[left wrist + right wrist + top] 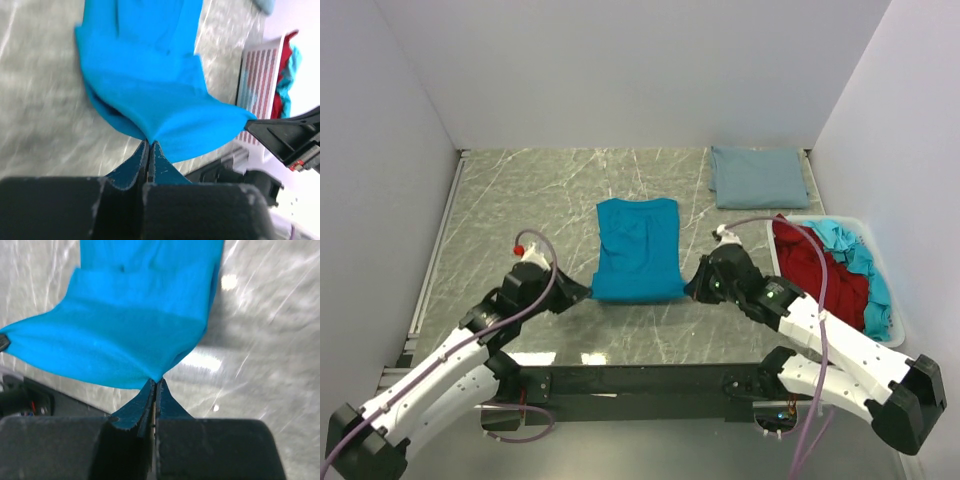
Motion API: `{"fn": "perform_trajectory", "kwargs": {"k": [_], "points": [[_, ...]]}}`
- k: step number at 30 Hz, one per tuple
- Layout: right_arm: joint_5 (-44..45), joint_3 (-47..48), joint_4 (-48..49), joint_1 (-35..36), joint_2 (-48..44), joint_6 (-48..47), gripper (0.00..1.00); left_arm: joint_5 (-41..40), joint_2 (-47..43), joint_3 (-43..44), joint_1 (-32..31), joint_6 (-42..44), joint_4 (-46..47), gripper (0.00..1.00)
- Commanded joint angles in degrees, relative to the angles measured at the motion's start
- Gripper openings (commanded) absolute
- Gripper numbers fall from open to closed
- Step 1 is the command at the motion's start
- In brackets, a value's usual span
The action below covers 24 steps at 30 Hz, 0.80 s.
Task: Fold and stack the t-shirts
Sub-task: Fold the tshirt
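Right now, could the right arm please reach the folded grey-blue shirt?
Probably not yet: the right gripper is shut on the teal shirt, though only bare table separates it from the grey-blue shirt.

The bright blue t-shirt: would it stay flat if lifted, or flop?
Probably floppy: the bright blue t-shirt sags and creases between the left gripper and right gripper. Likely light, since two pinched corners hold up its near edge. Slipping seems unlikely: both jaws grip cloth.

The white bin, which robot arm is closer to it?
Right. The right end effector sits just left of the white bin; the left end effector is beyond the blue shirt.
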Motion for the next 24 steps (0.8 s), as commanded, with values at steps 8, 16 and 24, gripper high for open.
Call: {"fn": "perform_trajectory", "kwargs": {"k": [8, 16, 24], "points": [[-6.69, 12.77, 4.96, -13.33, 7.68, -11.77, 0.00, -5.89, 16.95, 17.61, 5.59, 10.79, 8.52, 0.00], [-14.51, 19.88, 6.45, -19.66, 15.32, -14.24, 0.00, 3.26, 27.59, 26.12, 14.31, 15.54, 12.40, 0.00], [-22.16, 25.60, 6.98, -25.02, 24.99, -16.00, 0.00, 8.10, 38.05, 33.78, 18.53, 17.65, 14.15, 0.00]]}}
